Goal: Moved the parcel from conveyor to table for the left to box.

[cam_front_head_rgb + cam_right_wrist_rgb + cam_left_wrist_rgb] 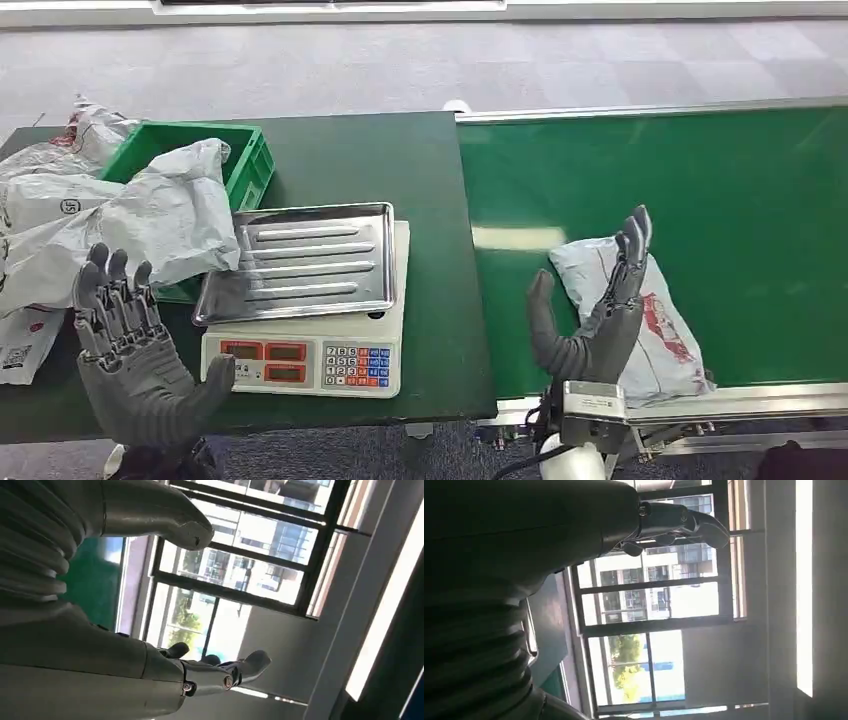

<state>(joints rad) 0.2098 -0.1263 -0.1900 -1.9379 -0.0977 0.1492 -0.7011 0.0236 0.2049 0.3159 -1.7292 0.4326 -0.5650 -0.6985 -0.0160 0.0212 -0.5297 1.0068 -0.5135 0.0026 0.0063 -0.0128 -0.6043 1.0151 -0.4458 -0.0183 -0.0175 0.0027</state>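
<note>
Grey poly-bag parcel (640, 315) sits on the green conveyor (700, 200), right beside the right hand (595, 305), whose fingers are spread, holding nothing. Left hand (130, 345) likewise. Looks soft, light, slippery; I'd pinch the bunched middle.

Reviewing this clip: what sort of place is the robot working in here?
Most likely a parcel sorting or packing station, perhaps a demo setup. A green conveyor belt carries a grey plastic mailer parcel, a white electronic scale with a steel tray sits on the dark green table, and more grey mailers fill a green plastic crate.
</note>
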